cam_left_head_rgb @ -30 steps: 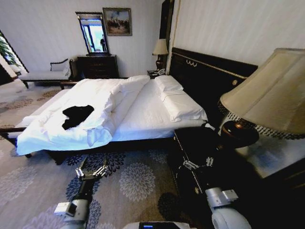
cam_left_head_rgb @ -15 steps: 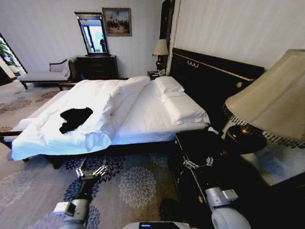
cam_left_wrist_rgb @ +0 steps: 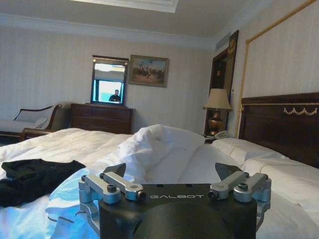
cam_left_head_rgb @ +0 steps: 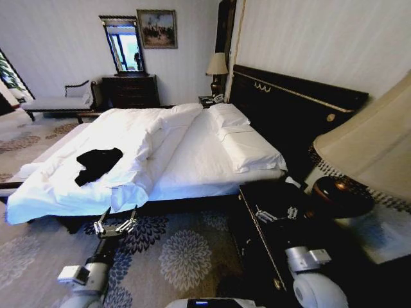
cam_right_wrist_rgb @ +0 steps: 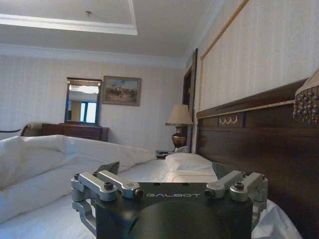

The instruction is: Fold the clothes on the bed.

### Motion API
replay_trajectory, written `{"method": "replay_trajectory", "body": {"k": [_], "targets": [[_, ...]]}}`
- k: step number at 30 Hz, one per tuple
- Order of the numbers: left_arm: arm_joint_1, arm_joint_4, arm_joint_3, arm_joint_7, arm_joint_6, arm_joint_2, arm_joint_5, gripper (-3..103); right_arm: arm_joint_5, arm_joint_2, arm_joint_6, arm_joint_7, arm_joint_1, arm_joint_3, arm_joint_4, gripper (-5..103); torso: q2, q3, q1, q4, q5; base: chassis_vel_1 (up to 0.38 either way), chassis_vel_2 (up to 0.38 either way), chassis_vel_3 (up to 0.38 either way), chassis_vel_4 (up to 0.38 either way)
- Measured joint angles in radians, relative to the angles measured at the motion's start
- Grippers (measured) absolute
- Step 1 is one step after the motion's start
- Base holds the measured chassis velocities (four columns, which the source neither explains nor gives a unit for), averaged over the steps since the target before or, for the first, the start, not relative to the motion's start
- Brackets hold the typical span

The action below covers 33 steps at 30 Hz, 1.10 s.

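Holding their fingers spread and empty, the left gripper [cam_left_head_rgb: 115,226] hangs low over the patterned carpet [cam_left_head_rgb: 183,250] beside the bed [cam_left_head_rgb: 192,167], and the right gripper [cam_left_head_rgb: 277,213] sits above the dark nightstand [cam_left_head_rgb: 270,199]. Across the last second the whole head view slides sideways: the robot is repositioning, not the furniture. The black T-shirt [cam_left_head_rgb: 96,163] lies crumpled on the white duvet [cam_left_head_rgb: 138,138], well apart from both grippers, so folding has not begun.
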Motion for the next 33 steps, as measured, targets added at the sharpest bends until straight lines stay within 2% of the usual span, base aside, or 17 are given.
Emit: {"method": "replay_trajectory", "body": {"k": [8,19,33], "targets": [[0.013,-0.015,0.003,0.011,0.002,-0.003,-0.004,100,0.011,-0.01,0.001,0.0,0.02,0.005,-0.026,100,0.0,0.0,0.0,0.0,0.0,-0.107,0.1,0.098,-0.11],[0.025,-0.035,0.036,0.027,0.022,-0.014,-0.006,100,0.117,-0.026,-0.008,-0.014,0.019,-0.014,-0.019,100,0.0,0.0,0.0,-0.0002,0.0,-0.116,0.105,0.12,-0.108],[0.027,-0.037,0.062,0.028,0.021,-0.034,0.048,100,0.101,-0.018,-0.005,-0.037,0.015,-0.034,-0.01,100,0.0,0.0,0.0,0.0,0.0,-0.138,0.143,0.145,-0.135]]}}
